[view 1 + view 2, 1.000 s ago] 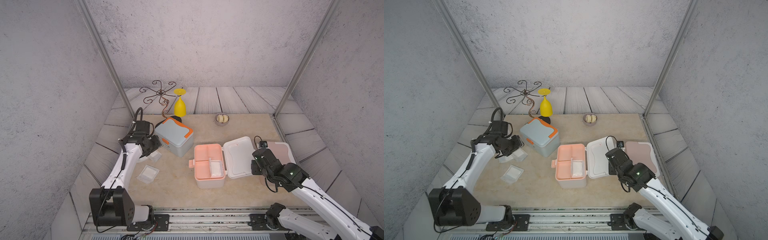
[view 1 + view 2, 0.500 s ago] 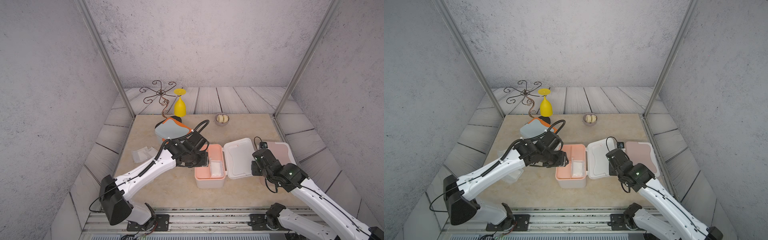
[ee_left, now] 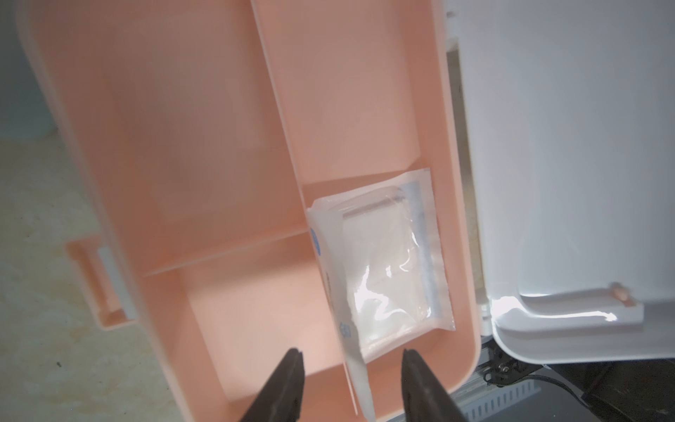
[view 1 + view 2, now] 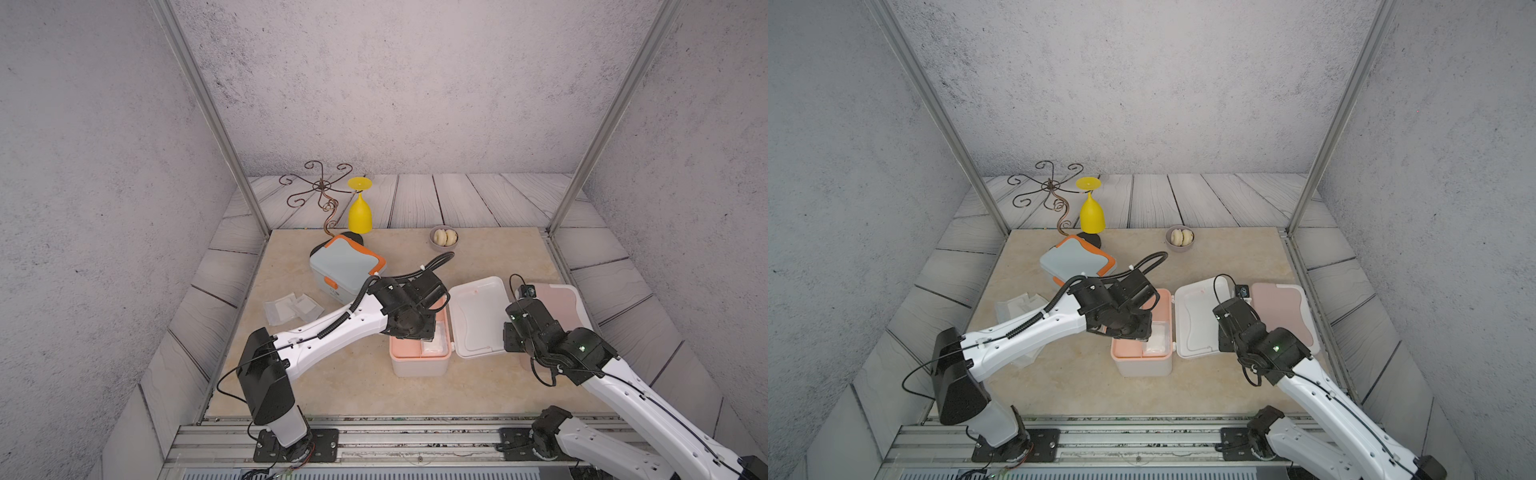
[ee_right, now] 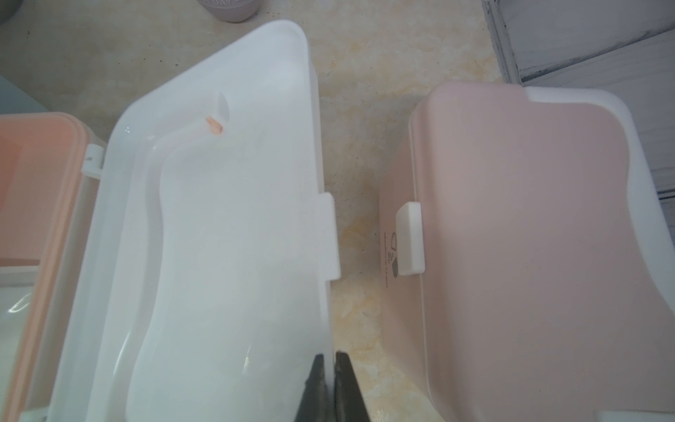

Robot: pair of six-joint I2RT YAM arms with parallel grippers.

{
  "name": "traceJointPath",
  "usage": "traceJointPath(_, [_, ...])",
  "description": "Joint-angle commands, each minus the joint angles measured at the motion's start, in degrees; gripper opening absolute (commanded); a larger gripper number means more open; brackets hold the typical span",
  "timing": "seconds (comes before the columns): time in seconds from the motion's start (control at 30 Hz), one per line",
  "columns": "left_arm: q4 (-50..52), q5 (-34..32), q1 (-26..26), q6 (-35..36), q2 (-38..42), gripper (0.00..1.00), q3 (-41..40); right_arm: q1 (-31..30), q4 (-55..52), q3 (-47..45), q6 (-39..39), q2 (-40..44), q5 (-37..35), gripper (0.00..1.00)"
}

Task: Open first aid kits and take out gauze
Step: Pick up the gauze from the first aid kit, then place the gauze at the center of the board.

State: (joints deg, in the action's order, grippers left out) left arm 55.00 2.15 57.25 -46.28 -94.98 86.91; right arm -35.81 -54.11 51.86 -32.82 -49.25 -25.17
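Left wrist view looks down into the open white and peach first aid kit. One gauze packet lies flat in a small side part of the peach inside, on the side where the lid joins. The left gripper hangs right over the box. Its two dark fingers are spread apart, and the near edge of the packet sits between them. I cannot tell if a finger touches it.

Right wrist view shows the right gripper with its fingers pressed almost together, pinching the thin rim of the white lid. The lid lies wide open beside the box. The pink first aid kit sits just beside it with its own lid down.

In both top views the open kit is in the lower middle of the frame and the pink kit is at its right. The grey-blue first aid kit sits shut, up and left of the middle. More gauze packets lie loose on the table at the left. A small grey bowl and an upside-down yellow cup are near the back.
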Motion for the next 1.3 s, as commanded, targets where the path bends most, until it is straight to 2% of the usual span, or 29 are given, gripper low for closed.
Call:
traceJointPath(0.0, [1.2, -0.8, 0.5, 0.5, -1.6, 0.39, 1.2, 0.3, 2.6, 0.2, -1.6, 1.8, 0.7, 0.04])
traceJointPath(0.07, [1.2, -0.6, 0.6, 0.6, -2.1, 0.34, 1.3, 0.4, 2.6, 0.1, -1.6, 1.9, 0.8, 0.04])
traceJointPath(0.33, [1.2, -0.4, 0.7, 0.9, -2.3, 0.0, 1.7, 0.8, 2.9, -0.7, -1.8, 2.1, 1.1, 0.04])
traceJointPath(0.5, [4.7, -4.7, -0.1, 0.9, 0.2, 0.0, 3.9, 1.0, 3.1, -0.9, -1.7, 2.3, 1.1, 0.04])
traceJointPath(0.67, [3.3, -9.6, -4.6, 1.1, 9.2, 0.0, 0.8, 1.1, 3.8, -1.8, -1.7, 2.7, 1.3, 0.04])
traceJointPath(0.8, [1.0, -9.9, -12.6, 2.1, 18.0, 0.0, -5.3, 1.2, 5.0, -3.3, -1.8, 2.7, 1.6, 0.04])
traceJointPath(0.93, [1.3, -8.2, -24.4, 5.0, 23.8, 0.0, -9.7, 1.3, 5.9, -4.3, -2.1, 2.6, 2.4, 0.04])
traceJointPath(1.13, [-3.4, -5.1, -43.2, 6.9, 29.1, 0.0, -18.8, 1.4, 5.9, -4.3, -1.9, 2.5, 2.6, 0.04])
traceJointPath(1.27, [-7.9, -1.7, -52.2, 5.3, 30.3, 0.0, -25.4, 1.4, 5.7, -4.1, -1.8, 2.4, 2.6, 0.04])
